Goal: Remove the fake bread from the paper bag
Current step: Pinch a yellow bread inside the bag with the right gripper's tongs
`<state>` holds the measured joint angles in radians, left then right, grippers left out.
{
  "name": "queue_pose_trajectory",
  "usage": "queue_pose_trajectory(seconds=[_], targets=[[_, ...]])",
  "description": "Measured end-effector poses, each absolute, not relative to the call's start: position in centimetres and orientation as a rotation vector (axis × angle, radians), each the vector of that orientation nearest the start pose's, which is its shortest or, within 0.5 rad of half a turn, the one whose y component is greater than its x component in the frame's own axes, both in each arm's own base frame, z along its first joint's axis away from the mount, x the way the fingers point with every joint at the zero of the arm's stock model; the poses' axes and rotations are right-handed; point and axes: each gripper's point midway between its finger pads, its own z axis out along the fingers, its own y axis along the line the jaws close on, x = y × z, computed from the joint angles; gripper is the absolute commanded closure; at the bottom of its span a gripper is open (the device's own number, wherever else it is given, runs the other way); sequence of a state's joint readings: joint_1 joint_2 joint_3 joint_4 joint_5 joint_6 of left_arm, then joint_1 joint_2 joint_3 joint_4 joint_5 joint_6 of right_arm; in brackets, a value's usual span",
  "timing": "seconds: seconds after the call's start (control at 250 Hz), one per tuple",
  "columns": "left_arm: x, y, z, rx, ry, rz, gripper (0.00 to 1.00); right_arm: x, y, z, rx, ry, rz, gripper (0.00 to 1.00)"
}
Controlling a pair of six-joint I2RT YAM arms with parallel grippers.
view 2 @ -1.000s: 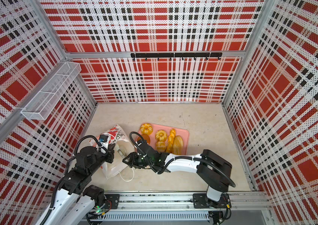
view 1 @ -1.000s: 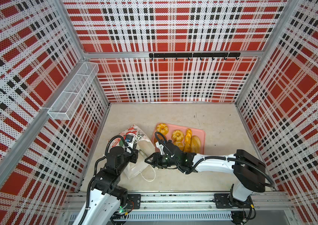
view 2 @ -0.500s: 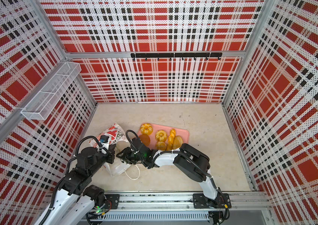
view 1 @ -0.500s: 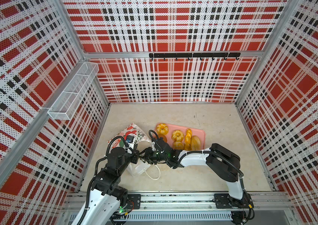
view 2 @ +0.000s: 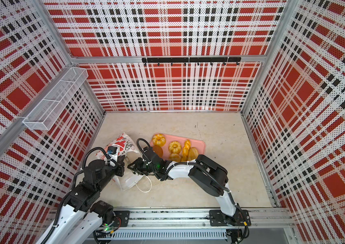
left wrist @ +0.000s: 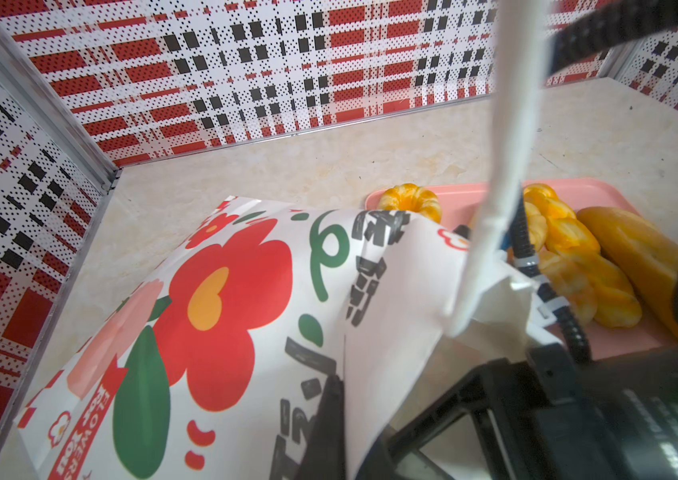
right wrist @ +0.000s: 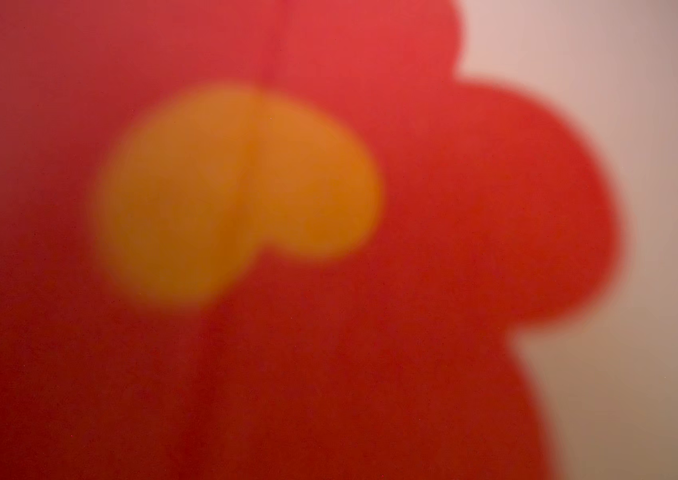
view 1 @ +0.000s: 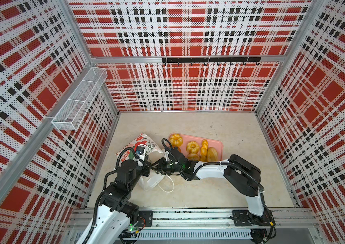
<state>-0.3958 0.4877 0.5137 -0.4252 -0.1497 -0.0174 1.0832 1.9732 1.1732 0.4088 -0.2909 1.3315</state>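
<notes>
The paper bag (view 1: 144,143) (view 2: 125,141) lies on its side at the left, white with red flowers (left wrist: 225,311). My left gripper (view 1: 147,166) (left wrist: 339,382) is shut on the paper at the bag's mouth. One black finger (left wrist: 329,415) presses on the outside. My right gripper (view 1: 156,166) (view 2: 132,166) reaches into the mouth, its fingers partly hidden by the paper. The right wrist view shows only a blurred red flower (right wrist: 329,208) through the paper. Fake bread lies on the pink tray (view 1: 217,143): a ring bun (view 1: 175,139), a twist (view 1: 203,147), a brown bun (view 2: 158,150). Any bread inside the bag is hidden.
A white cord handle (view 1: 168,186) trails from the bag onto the floor toward the front. A wire basket (view 1: 78,103) hangs on the left wall and a black hook rail (view 1: 209,60) on the back wall. Plaid walls close in three sides.
My right gripper has moved left from beside the bag into its mouth, and the right arm has folded in behind it. The left gripper has kept its hold in place.
</notes>
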Motion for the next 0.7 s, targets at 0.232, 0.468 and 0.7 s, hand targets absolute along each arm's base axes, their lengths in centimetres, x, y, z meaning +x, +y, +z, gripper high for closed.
queue_pose_trajectory(seconds=[0.232,0.468,0.7], targets=[[25.5,-7.4,21.4,0.237,1.923,-0.093,1.00,18.5,48.4,17.3,-0.016,2.422,1.601,1.00],[26.1,-6.9,22.0,0.192,1.900,-0.049,1.00,16.1,47.3,17.9,-0.074,2.430,1.553,1.00],[26.4,-5.8,22.6,0.136,1.877,0.011,1.00,14.3,44.2,17.7,-0.100,2.467,1.432,1.00]])
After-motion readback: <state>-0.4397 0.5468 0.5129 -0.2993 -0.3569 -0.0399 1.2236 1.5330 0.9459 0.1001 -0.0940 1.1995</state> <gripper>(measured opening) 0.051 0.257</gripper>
